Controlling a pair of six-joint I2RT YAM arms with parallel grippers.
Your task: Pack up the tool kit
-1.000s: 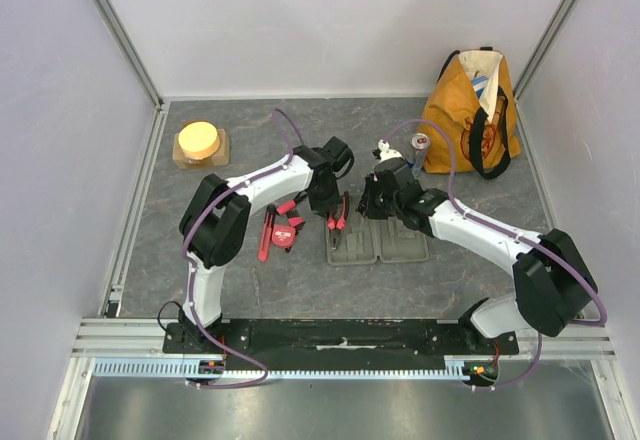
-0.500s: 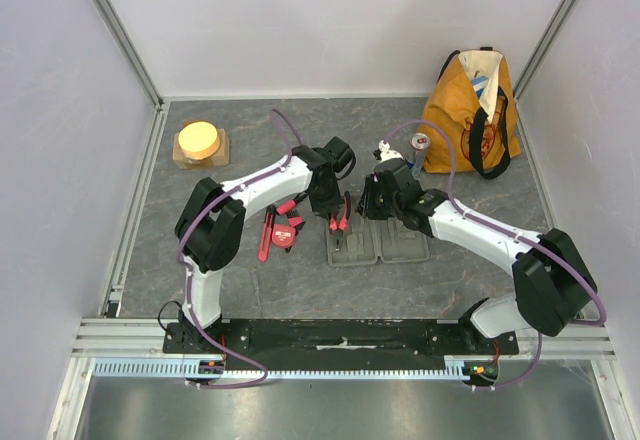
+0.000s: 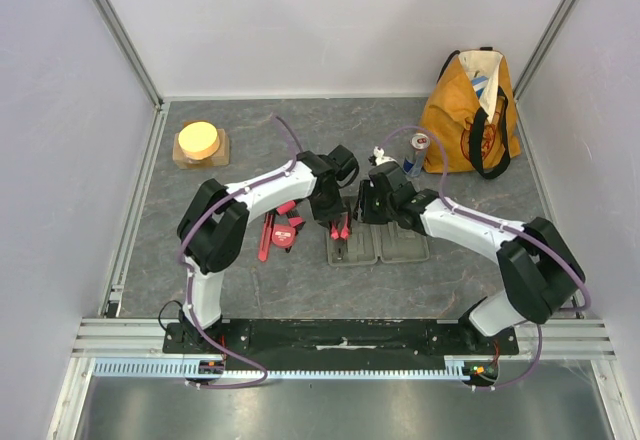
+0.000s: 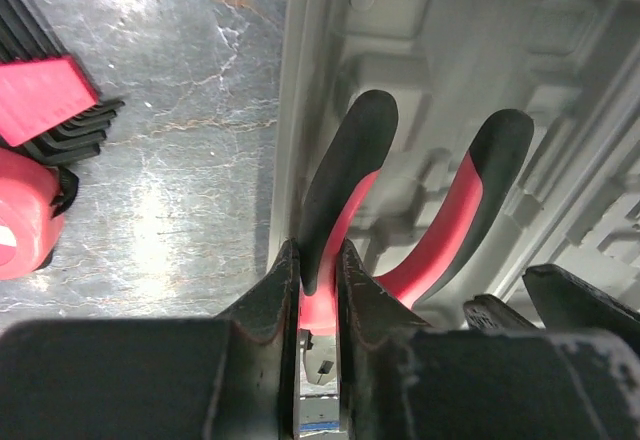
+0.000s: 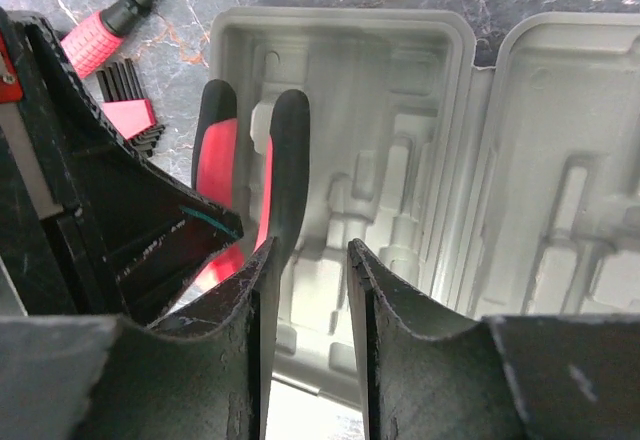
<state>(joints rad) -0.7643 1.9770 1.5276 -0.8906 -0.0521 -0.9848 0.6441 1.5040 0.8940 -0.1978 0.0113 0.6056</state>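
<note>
Both my arms rise from their bases at the near edge, bend at the elbows and reach inward, so the two wrists meet over the open grey case [image 3: 385,248]. It lies flat in the middle of the worktop [image 3: 480,210], both halves showing moulded hollows.

My left fingers [image 4: 285,285] point down at the case's left half and are clamped on one black-and-red handle of the pliers [image 4: 445,225]. The other handle stands free to the side, above the hollows toward the case's middle. My right fingers [image 5: 250,310] hover just beside them over the same half, spread apart with nothing between them. One of them stands right at a pliers handle, and I cannot tell whether it touches.

Left of the case on the worktop lie the round red tape measure [image 3: 284,241], the red cutter [image 3: 265,238], a set of black hex keys [image 4: 75,125] in a red holder and a red-handled screwdriver [image 5: 97,40]. Farther back stands a drinks can [image 3: 419,146], with the orange tote bag [image 3: 462,110] at the far right. At the far left a yellow disc [image 3: 198,139] sits on a block.

Against a second ago, my right elbow has swung inward to the left. The pliers sit a little nearer to me.
</note>
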